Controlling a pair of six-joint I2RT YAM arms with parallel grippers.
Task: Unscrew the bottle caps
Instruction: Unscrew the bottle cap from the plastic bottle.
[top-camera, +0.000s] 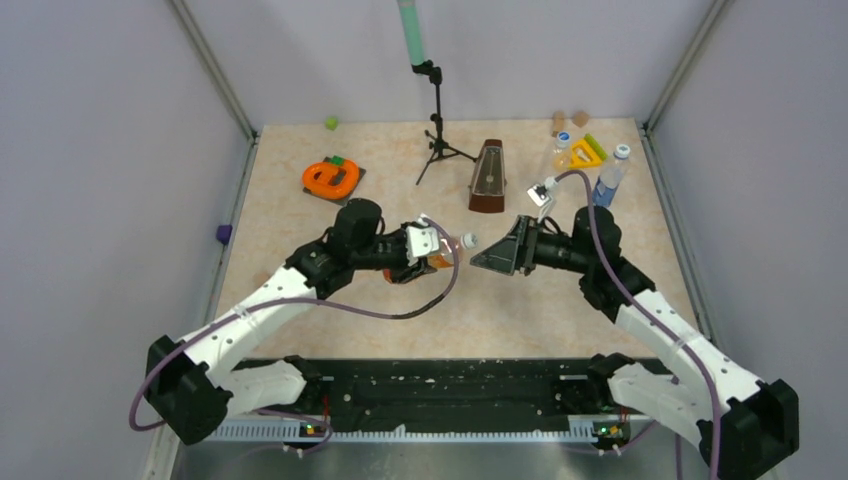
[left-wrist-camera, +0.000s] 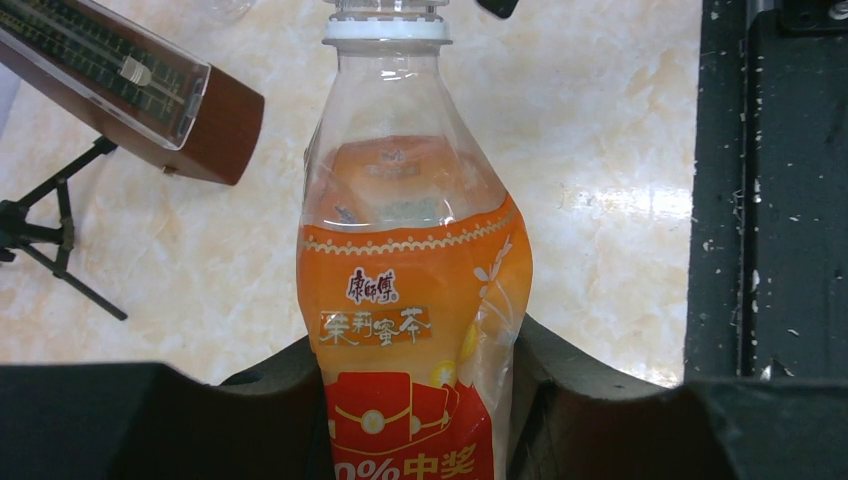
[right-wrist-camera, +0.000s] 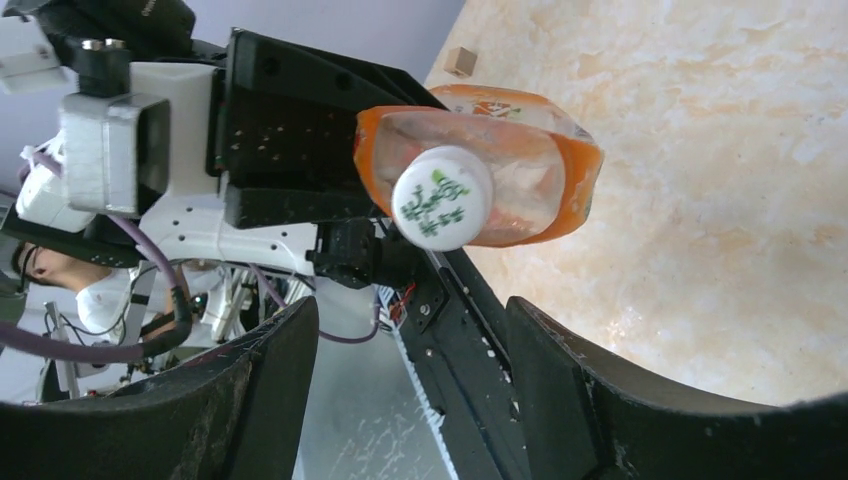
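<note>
**Top ext.:** left gripper (top-camera: 425, 262) mid-table, clamped on orange-label bottle (top-camera: 438, 262), held approx. horizontal. Its white cap (top-camera: 467, 241) points toward right gripper (top-camera: 485, 258), whose jaws stand apart, just short of the cap. Metronome (top-camera: 488, 178) stands farther back. Blue-label bottle (top-camera: 611, 175) is upright nr. the far right table edge.

**L wrist:** fingers (left-wrist-camera: 570, 400) press both sides of the bottle's lower body; neck at top, cap cut off by the frame edge.

**R wrist:** fingers (right-wrist-camera: 230, 400) spread wide. The cap, w/ green print on top, faces the cam., screwed on, beyond the fingertips and not touching them.
</note>
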